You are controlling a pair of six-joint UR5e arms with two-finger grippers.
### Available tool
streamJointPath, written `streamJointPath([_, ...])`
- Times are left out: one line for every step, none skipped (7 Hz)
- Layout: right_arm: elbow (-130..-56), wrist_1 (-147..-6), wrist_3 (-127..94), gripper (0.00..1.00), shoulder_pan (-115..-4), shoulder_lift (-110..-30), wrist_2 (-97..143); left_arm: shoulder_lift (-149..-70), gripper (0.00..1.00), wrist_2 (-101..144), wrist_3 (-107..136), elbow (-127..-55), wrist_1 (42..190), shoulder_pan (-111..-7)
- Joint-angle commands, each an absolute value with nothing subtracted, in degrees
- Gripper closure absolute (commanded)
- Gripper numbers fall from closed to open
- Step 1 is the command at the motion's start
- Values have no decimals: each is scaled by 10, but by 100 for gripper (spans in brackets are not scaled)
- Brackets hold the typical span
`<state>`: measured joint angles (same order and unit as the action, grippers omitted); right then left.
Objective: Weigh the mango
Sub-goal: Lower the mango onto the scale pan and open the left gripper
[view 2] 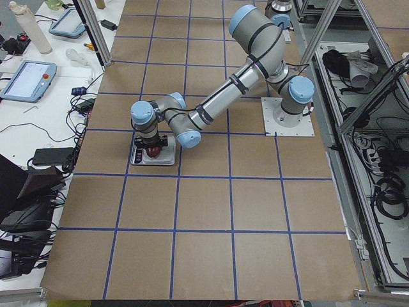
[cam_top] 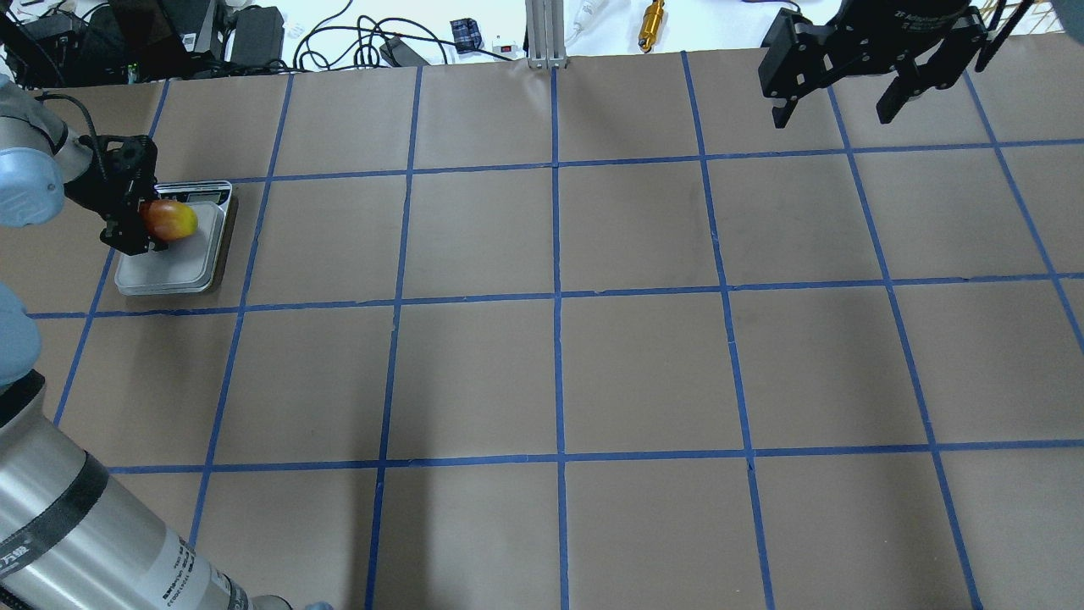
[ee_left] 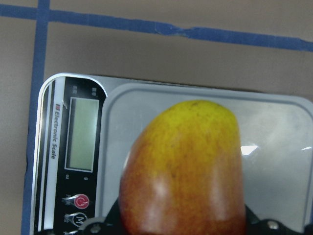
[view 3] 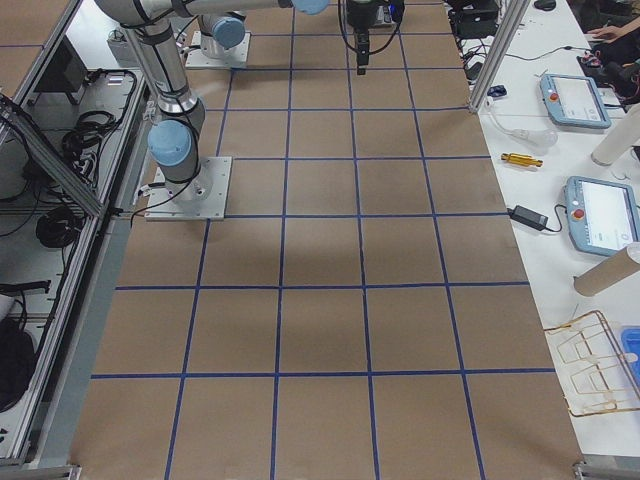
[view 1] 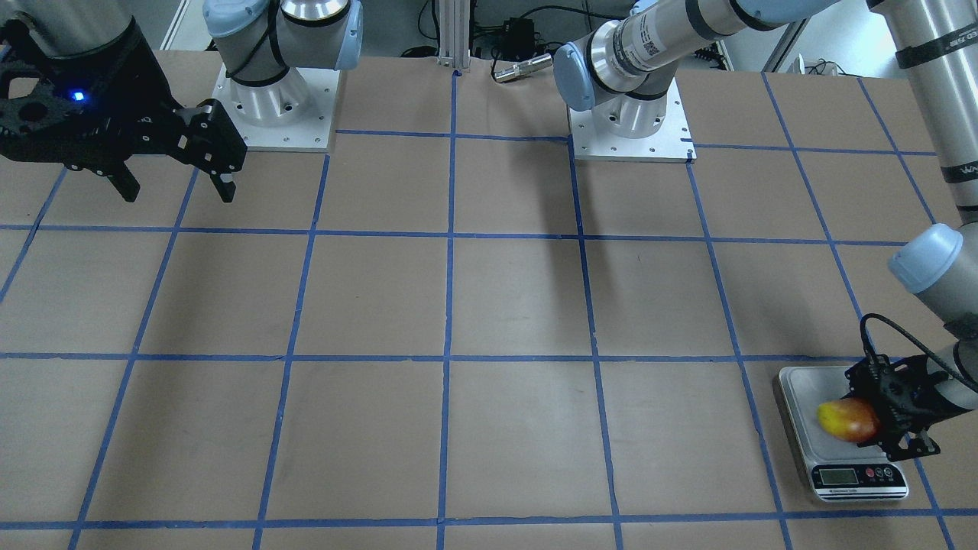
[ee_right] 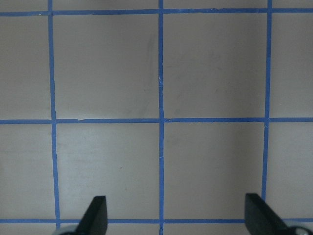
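Observation:
The mango (view 1: pixel 844 418), yellow at one end and red-orange at the other, is over the platform of the silver scale (view 1: pixel 798 389). My left gripper (view 1: pixel 880 420) is opening around its red end. In the left wrist view the mango (ee_left: pixel 188 166) fills the centre above the scale (ee_left: pixel 274 112), with the display (ee_left: pixel 80 133) blank. I cannot tell whether the mango touches the platform. The overhead view shows the mango (cam_top: pixel 169 219) over the scale (cam_top: pixel 174 271) at the far left. My right gripper (cam_top: pixel 834 114) is open and empty, high above the far right of the table.
The table is brown paper with a blue tape grid (cam_top: pixel 556 296). Both arm bases (view 1: pixel 279 114) stand at the robot's edge. Cables and a brass-coloured tool (cam_top: pixel 652 15) lie beyond the far edge. The scale sits near the table's left end.

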<state>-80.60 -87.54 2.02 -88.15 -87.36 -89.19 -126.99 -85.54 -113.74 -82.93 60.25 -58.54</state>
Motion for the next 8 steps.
streamJointPath([-806,-875,20,0,-882,-874,-891,-1266,0,-857,-1135,-829,601,-585])
streamJointPath([-806,-875,20,0,-882,-874,-891,-1250,0,-858,-1131,-828,608,-586])
streamJointPath([-806,-875,20,0,-882,-875,-891,-1219,0,-858,-1126,-829,646,-587])
streamJointPath([-806,-875,20,0,-882,-874,-892,-1175,0,-860,-1089,-824,702,-584])
streamJointPath([-806,-875,20,0,-882,-874,-892,-1126,0,-861,-1063,-824,745,-583])
streamJointPath([-806,-875,20,0,-882,-874,-892,-1079,0,-880,-1050,-824,797,-582])
streamJointPath([-806,-875,20,0,-882,-875,-891,-1031,0,-908,-1026,-824,866,-582])
streamJointPath([-806,-875,20,0,-882,-875,-891,-987,0,-914,-1000,-824,914,-582])
